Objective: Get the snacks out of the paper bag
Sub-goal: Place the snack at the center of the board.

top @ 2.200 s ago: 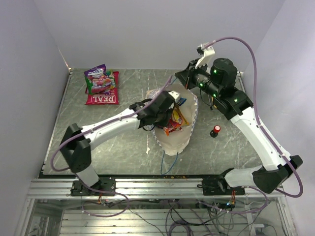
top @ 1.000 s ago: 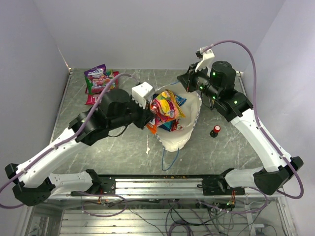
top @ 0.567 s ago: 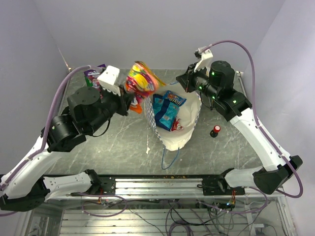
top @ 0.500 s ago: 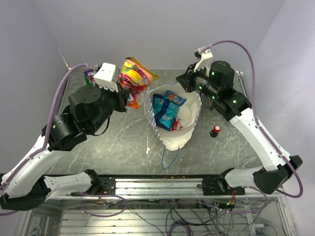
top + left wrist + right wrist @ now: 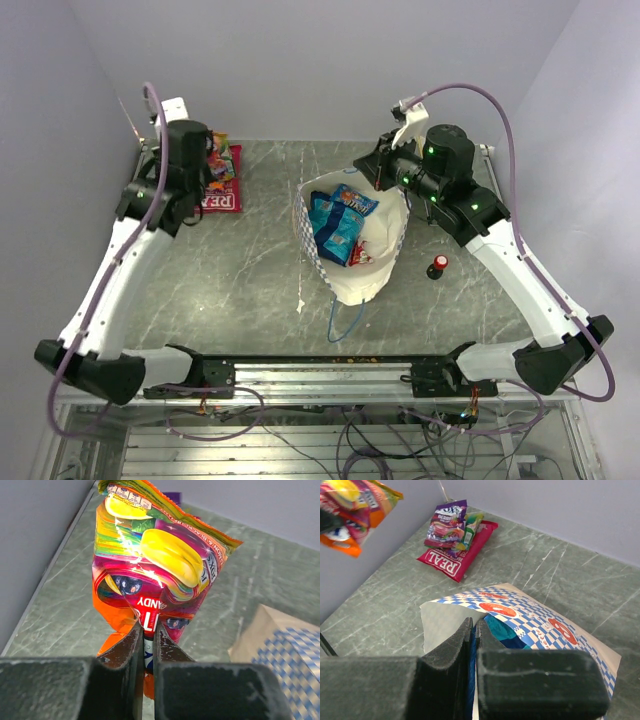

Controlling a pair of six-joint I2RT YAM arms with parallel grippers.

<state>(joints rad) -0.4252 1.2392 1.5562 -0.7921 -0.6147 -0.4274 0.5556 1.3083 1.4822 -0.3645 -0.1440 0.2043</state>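
We log the left tool (image 5: 148,630) clamped on a rainbow candy bag (image 5: 160,565), with an orange packet (image 5: 114,622) just behind it. Both hang over the far-left corner of the tabletop (image 5: 230,280), near the red "REAL" packet (image 5: 457,555) and purple candy bag (image 5: 447,522). The right tool (image 5: 473,630) is pinched on the blue cord handle of the paper bag (image 5: 530,610). Blue candy bags (image 5: 335,220) lie inside.

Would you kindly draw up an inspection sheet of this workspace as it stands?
Surface: grey-green marbled table.
Job's things: paper bag lies open, blue packets inside; red REAL packet and purple packet lie out at the far left.
Clutter: red-and-black knob right of the bag.
Grippers: left gripper shut on a candy packet, off the table; right gripper shut on the bag's blue cord handle.
Cables: purple cables loop off both arms.
Surroundings: plain lilac walls.
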